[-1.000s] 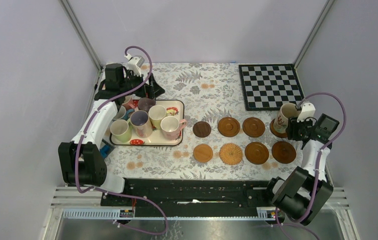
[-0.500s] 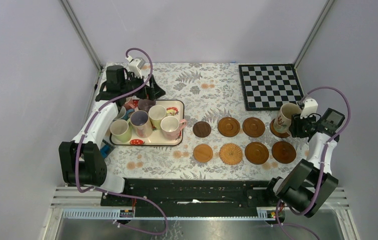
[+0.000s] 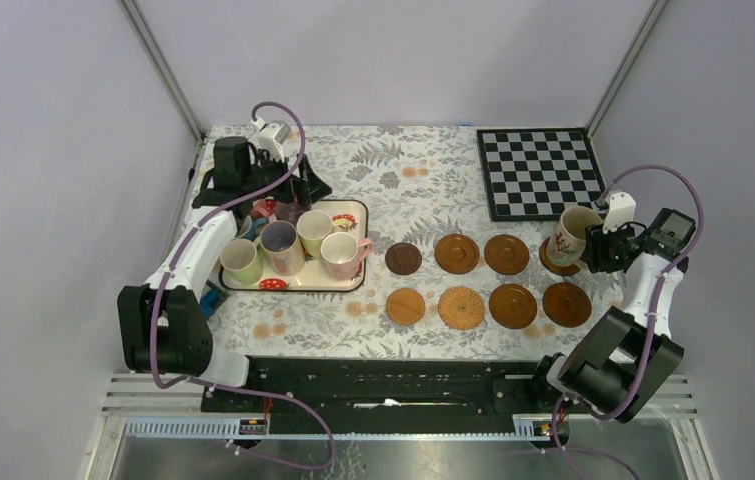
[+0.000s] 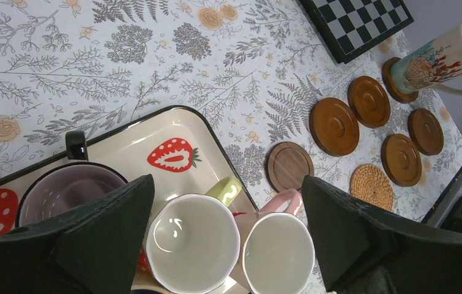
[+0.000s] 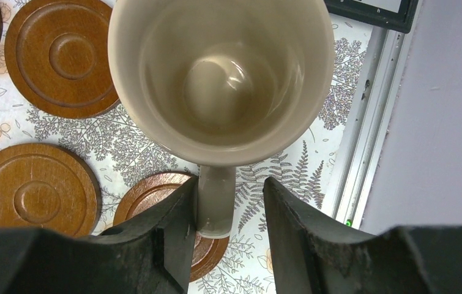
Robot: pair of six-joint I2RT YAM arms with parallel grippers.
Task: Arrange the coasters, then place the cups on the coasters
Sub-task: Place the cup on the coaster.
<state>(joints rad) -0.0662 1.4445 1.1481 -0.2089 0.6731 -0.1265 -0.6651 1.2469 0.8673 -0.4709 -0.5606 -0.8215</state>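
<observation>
At the table's right edge, close by the rail, I see little room beyond the right gripper (image 5: 228,211); bare cloth lies between tray (image 3: 353,207) and checkerboard mat (image 3: 538,170). Its jaws flank the tall cup's (image 3: 573,232) handle — the left finger touches, the right stands just apart. Cup: cream, patterned, upright on the far-right coaster (image 3: 556,263). Left gripper (image 4: 228,245) — spread wide above the tray's cups (image 4: 193,242).

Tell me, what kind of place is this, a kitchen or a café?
Probably neither: it looks like a robot test booth. Plain grey walls box in one table, two robot arms are bolted at its near edge, and the mugs and coasters look staged for practice.
</observation>
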